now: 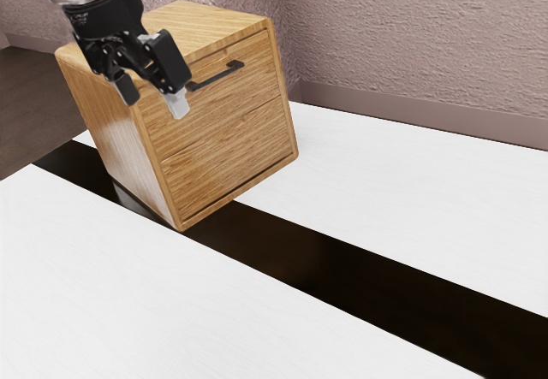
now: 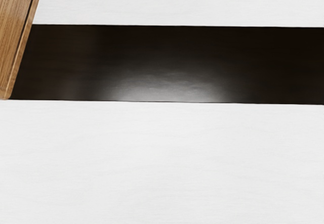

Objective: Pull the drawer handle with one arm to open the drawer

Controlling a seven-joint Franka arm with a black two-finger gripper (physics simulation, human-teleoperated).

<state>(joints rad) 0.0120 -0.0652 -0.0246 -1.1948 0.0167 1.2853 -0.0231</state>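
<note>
In the exterior view, my gripper [image 1: 152, 97] hangs in front of the cabinet [image 1: 227, 161], at its upper front corner on the side toward the exterior view's left. The fingers [image 1: 177, 103] stand apart with nothing between them. The handle [image 1: 216, 74] is a black bar on the top drawer [image 1: 253, 84], high on the cabinet's front. It lies just beside the white-tipped finger, toward the exterior view's right of it, and I cannot tell whether the two touch. The bar's long axis runs across the cabinet's front, parallel to the cabinet's top edge. The drawer looks shut, its face flush with the panel below it.

As I judge it, the coming move is a short slide along the cabinet's front toward the bar. The fingers should straddle it across its thin dimension, one above and one below, before any pull straight out from the front.

In the wrist view, the cabinet's wooden edge [image 2: 12, 32] sits at one side. Out from the cabinet lies the table [image 2: 152, 158], with its dark strip [image 2: 177, 62] running away from the cabinet's foot. From this I judge my hand is pointing past the cabinet's front rather than squarely at it.
</note>
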